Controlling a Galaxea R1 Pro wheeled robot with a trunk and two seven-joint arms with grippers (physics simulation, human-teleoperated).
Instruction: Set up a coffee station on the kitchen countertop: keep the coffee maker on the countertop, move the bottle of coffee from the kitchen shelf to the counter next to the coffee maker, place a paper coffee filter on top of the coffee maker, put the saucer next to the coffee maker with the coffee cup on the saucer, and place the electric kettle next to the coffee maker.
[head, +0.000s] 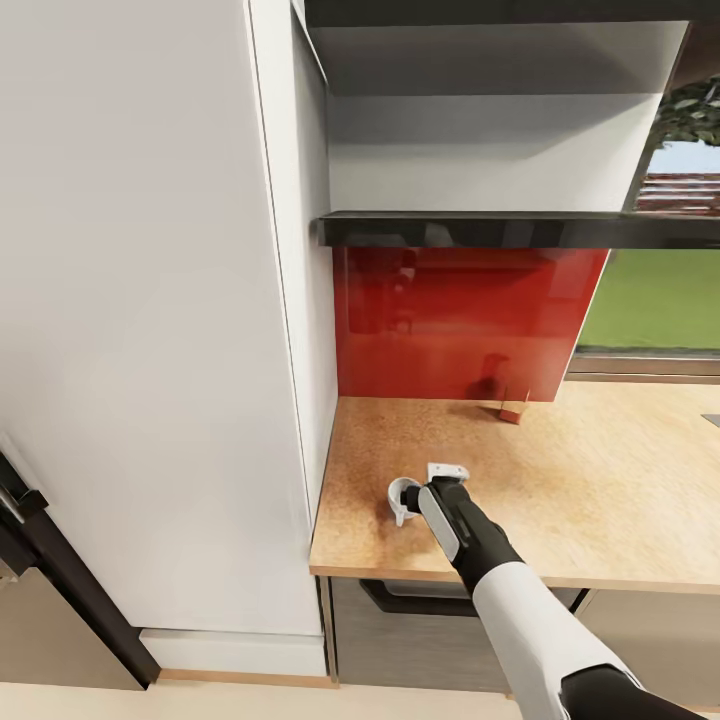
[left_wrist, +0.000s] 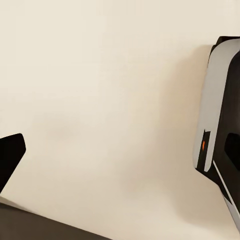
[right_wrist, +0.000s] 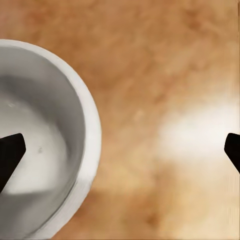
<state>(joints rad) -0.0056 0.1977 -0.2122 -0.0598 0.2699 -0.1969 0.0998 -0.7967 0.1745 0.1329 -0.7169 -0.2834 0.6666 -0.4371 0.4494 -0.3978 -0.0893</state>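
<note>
with the right hand (head: 432, 487) spread wide above the small white ceramic coffee cup (head: 402, 497) standing near the front of the speckled orange-brown tabletop (head: 600, 480), one finger (right_wrist: 11, 155) over its bowl, an off-centre closure would likely tip the cup.

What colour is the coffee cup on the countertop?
White, the coffee cup shows best in the right wrist view.
</note>
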